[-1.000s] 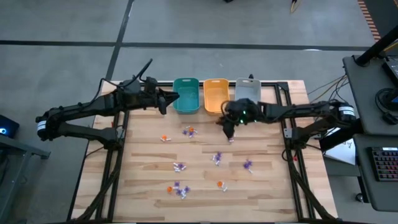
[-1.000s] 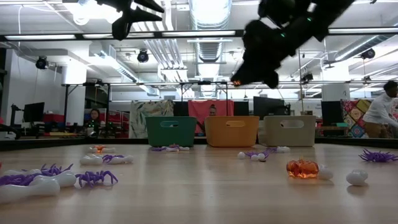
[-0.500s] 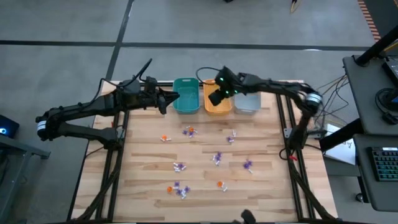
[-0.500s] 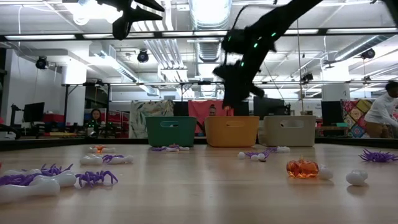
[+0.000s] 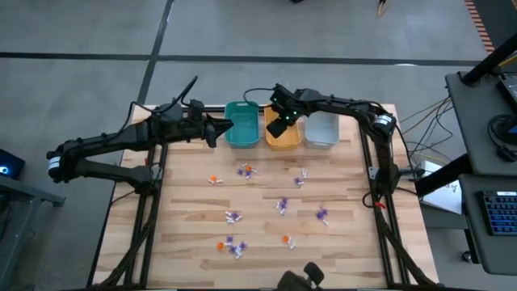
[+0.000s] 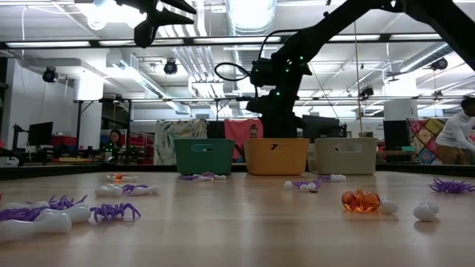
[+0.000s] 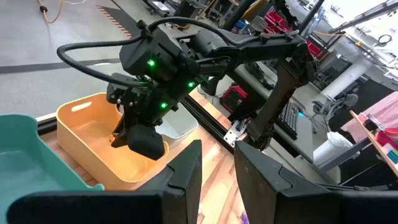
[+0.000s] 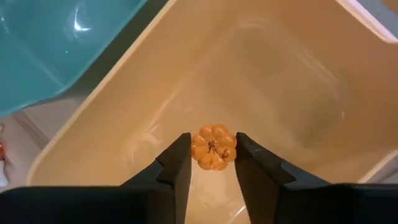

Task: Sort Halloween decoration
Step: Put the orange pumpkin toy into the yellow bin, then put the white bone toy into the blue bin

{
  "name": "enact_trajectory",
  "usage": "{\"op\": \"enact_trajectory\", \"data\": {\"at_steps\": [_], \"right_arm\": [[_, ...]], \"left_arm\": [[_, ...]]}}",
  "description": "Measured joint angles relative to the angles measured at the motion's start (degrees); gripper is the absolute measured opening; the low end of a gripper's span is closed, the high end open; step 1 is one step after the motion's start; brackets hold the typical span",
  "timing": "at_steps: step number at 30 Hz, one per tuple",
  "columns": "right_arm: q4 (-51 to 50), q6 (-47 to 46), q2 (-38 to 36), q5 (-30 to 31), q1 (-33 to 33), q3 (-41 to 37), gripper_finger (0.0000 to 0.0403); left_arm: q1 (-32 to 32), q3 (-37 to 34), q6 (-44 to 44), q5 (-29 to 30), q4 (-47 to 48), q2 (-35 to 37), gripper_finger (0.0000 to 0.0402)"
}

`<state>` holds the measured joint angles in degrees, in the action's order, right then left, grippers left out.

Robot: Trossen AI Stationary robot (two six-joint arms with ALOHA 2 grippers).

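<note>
Risk: pumpkin (image 8: 213, 147) may bounce out of orange bin (image 8: 292, 93) if released high.
Right hand (image 8: 213, 163): spreading, pumpkin between fingers.
Left hand (image 7: 217, 177): slightly spread, empty, at back edge.

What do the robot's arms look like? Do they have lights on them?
Both arms are dark, thin and jointed, like black sticks with elbows. The right arm has little green lights glowing near its wrist and a black cable looping off it. The left arm shows no lights. Each ends in two flat, dark jaws.
</note>
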<state>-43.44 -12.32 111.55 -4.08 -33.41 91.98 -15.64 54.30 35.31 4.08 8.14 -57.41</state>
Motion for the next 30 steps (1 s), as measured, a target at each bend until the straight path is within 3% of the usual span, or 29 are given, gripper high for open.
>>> {"op": "enact_trajectory", "data": {"at_steps": [9, 16, 25, 30], "right_arm": [[-0.72, -0.57, -0.45, -0.48, -0.24, 0.08, 0.0190], [-2.18, -0.81, -5.90, -3.36, -0.24, 0.52, 0.0183], [-8.36, -1.29, -15.50, -3.89, 0.54, 0.52, 0.0172], [-11.82, -1.04, -20.26, -3.91, 2.86, 0.52, 0.0167]], "left_arm": [[0.00, 0.00, -0.02, 0.00, 0.04, -1.54, 0.0078], [0.00, 0.02, 0.58, -0.07, 2.70, -3.05, 0.0078], [0.09, 0.02, 0.86, -0.21, 15.97, -5.13, 0.0078], [0.11, -0.12, -7.26, -3.43, 26.95, -7.31, 0.0078]]}}
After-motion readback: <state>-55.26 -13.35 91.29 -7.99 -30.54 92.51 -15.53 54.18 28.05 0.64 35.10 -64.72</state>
